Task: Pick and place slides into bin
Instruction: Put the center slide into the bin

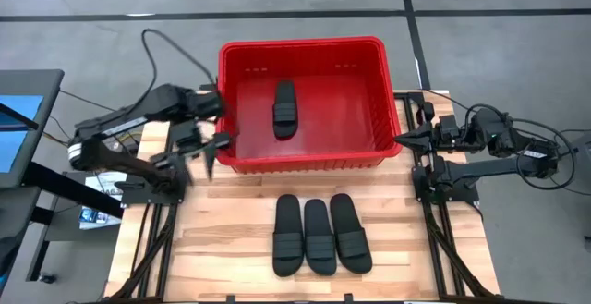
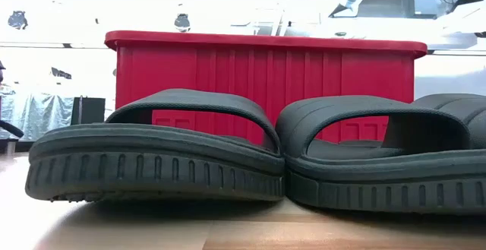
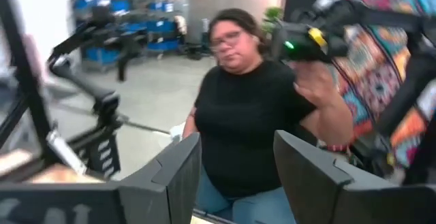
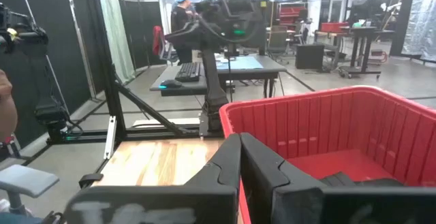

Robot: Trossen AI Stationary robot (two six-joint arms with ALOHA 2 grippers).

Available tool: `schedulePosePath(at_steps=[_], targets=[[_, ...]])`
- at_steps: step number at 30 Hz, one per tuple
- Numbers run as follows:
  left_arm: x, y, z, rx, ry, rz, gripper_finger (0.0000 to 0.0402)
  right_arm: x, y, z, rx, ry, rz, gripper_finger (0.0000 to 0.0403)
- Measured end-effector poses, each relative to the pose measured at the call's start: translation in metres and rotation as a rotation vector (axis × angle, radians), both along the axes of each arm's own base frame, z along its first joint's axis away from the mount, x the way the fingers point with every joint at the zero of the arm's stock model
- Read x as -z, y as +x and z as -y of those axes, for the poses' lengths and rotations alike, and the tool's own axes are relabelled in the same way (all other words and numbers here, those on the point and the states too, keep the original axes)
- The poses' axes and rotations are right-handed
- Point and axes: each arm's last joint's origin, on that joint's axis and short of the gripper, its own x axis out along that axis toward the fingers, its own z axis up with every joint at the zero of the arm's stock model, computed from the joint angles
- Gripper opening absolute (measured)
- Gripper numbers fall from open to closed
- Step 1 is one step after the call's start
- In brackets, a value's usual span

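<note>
One black slide [image 1: 284, 108] lies flat on the floor of the red bin [image 1: 305, 161] at the table's far middle. It also shows in the right wrist view [image 4: 354, 179]. Three more slides [image 1: 319, 237] lie side by side, soles down, on the wooden table in front of the bin. The low view shows them up close [image 2: 159, 155] with the bin [image 2: 266, 68] behind. My left gripper [image 1: 212, 150] hovers open and empty at the bin's near left corner, and shows open in its wrist view [image 3: 235, 173]. My right gripper [image 1: 404, 139] is shut and empty beside the bin's right wall [image 4: 240, 157].
A person [image 3: 252, 108] sits beyond the table in the left wrist view. Bare wood [image 1: 222, 239] lies to the left and right of the three slides. Metal frames and cables run along both table sides.
</note>
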Motion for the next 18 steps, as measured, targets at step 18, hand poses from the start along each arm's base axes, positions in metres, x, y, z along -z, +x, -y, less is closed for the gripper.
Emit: schedulePosePath(at_steps=[18], targets=[[-0.007, -0.004, 0.041, 0.230, 0.052, 0.191, 0.0176, 0.000, 0.000, 0.000, 0.000, 0.000, -0.001, 0.0000]])
